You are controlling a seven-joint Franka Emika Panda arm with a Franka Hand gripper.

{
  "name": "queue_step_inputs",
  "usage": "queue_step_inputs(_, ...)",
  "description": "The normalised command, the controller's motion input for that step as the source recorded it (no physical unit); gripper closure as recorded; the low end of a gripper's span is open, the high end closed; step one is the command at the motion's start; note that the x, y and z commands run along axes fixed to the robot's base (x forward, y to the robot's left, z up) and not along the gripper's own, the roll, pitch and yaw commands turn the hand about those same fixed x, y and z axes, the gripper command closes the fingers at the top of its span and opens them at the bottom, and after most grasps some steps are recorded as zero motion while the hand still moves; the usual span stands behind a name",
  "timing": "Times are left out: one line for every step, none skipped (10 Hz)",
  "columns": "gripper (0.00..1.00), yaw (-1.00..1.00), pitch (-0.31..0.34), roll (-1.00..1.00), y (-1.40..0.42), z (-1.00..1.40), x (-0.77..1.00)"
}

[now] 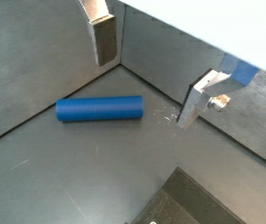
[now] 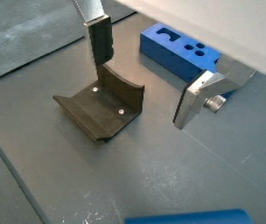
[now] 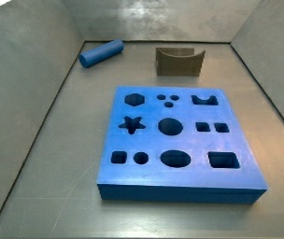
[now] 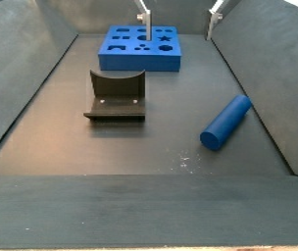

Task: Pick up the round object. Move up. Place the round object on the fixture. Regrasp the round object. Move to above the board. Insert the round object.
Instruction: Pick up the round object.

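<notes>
Gripper (image 1: 147,74) hangs above the floor with its fingers (image 1: 104,39) spread wide and nothing between them; in a side view only the two fingertips show at the upper edge, above the far end of the board (image 4: 142,48). Round object (image 1: 99,108) lies on its side on the grey floor, untouched, near a wall, well apart from the board and clear of the fixture (image 4: 117,95). In a wrist view the fixture (image 2: 101,106) sits below the spread fingers, the board's corner (image 2: 177,53) just beyond it. In a side view the round object (image 3: 101,54) rests at the far corner, the fixture (image 3: 179,61) beside it.
</notes>
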Motion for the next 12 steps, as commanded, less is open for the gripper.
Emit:
queue_step_inputs(0.0,-0.2,-0.036,0.0,0.0,-0.08,-0.02)
queue_step_inputs(0.0,-0.92,-0.056,0.0,0.02,-0.33,-0.16)
queue_step_inputs(0.0,-1.0,-0.023,0.0,0.0,-0.44,-0.13)
queue_step_inputs(0.0,-1.0,-0.023,0.0,0.0,-0.55,0.0)
queue_step_inputs(0.0,-1.0,-0.031,0.0,0.0,-0.59,0.0)
queue_step_inputs(0.0,-1.0,-0.147,0.0,0.0,-0.84,-0.07)
queue_step_inputs(0.0,-1.0,-0.15,0.0,0.0,-0.86,-0.07)
queue_step_inputs(0.0,-1.0,-0.131,0.0,0.0,-0.89,-0.08)
queue_step_inputs(0.0,-0.94,-0.071,-0.04,0.0,-0.97,-0.21)
queue_step_inputs(0.0,-0.8,-0.071,-0.06,0.06,-0.97,-0.46)
queue_step_inputs(0.0,-0.58,-0.13,-0.14,0.1,-0.83,-0.48)
queue_step_inputs(0.0,-0.19,-0.154,-0.16,0.11,-0.78,-0.26)
